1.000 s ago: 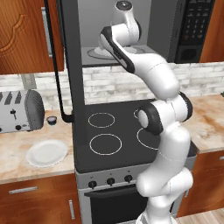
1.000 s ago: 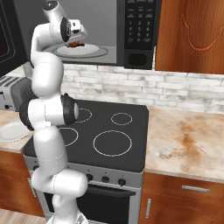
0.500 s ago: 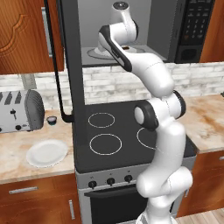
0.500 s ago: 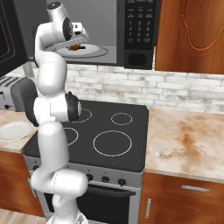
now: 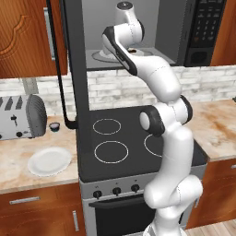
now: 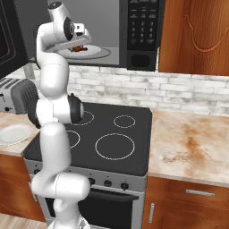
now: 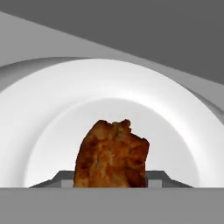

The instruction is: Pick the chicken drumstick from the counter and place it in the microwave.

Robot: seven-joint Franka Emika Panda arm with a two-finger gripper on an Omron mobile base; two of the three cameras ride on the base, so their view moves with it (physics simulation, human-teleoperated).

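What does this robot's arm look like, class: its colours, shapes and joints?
The arm is glossy white, built of rounded, tube-like segments joined by dark grey, disc-shaped joints. It rises from a bulbous white base. The end effector is white with small dark markings.

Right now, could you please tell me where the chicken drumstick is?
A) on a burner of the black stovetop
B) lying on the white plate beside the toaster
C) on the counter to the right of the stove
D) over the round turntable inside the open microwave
D: the chicken drumstick sits over the pale turntable inside the microwave, at the gripper.
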